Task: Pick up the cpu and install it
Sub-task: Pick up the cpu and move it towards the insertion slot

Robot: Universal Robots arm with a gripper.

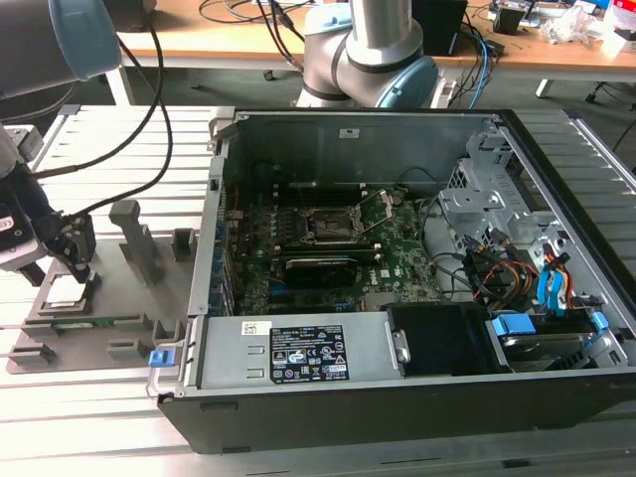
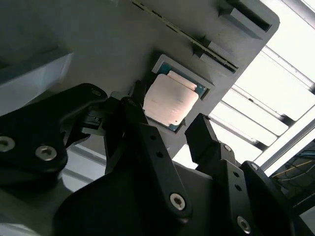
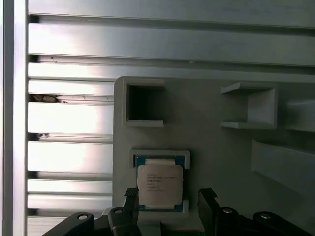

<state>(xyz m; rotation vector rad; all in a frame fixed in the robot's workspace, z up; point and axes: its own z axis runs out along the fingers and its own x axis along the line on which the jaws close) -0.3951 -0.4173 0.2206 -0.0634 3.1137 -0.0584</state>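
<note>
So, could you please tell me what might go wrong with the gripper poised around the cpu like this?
1. The open gripper straddles the cpu unevenly in the first wrist view, with one finger nearer the chip; closing could shove or tilt it.
2. The raised rim of the grey holder hugs the cpu closely, so a fingertip might catch the rim instead of the chip's edge.
</note>
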